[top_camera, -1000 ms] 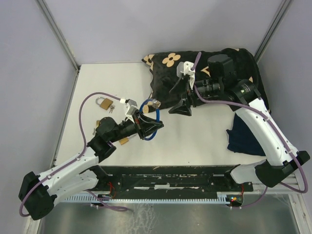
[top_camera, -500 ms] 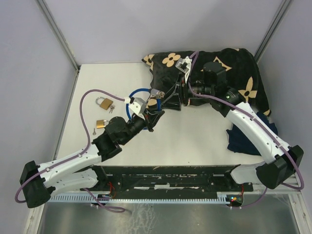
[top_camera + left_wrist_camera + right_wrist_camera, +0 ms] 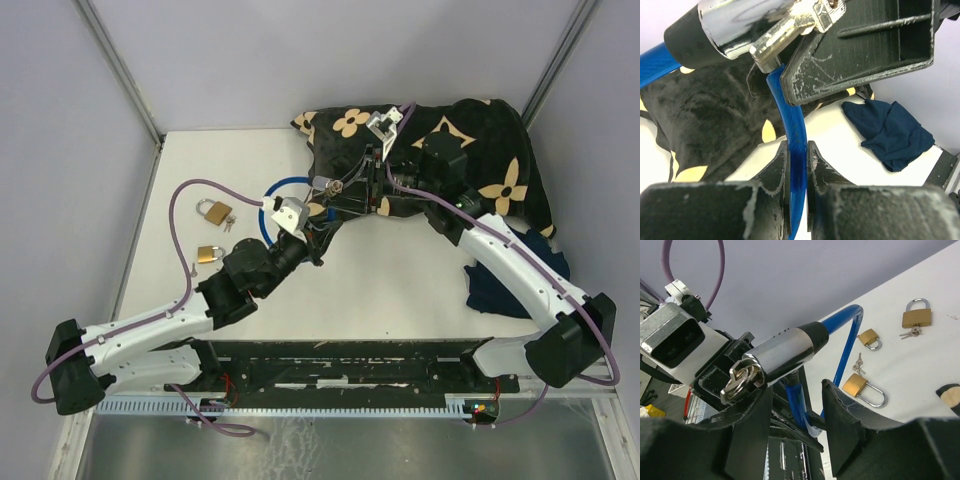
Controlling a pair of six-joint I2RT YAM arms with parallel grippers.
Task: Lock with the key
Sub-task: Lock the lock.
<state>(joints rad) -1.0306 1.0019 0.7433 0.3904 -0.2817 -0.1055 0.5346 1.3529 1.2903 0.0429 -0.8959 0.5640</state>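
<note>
A blue cable lock point(image 3: 272, 196) with a chrome cylinder point(image 3: 785, 352) is held up above the table. My left gripper point(image 3: 798, 150) is shut on its blue cable point(image 3: 796, 145). The key point(image 3: 740, 380), on a ring, sticks out of the cylinder's end. My right gripper point(image 3: 797, 390) is at that end, its jaws still apart. The key lies just above the left finger, and nothing is clamped between the fingers. In the top view the right gripper point(image 3: 345, 190) meets the cylinder point(image 3: 318, 185) in front of the patterned cloth.
A black cloth with tan flowers point(image 3: 480, 140) covers the back right of the table. A navy cloth point(image 3: 500, 285) lies under the right arm. Three brass padlocks point(image 3: 213, 211) point(image 3: 209, 253) with small keys lie at the left.
The left arm has carried the cable lock up and toward the back right. The right gripper has come left onto the cylinder's key end, and its jaws have narrowed.
</note>
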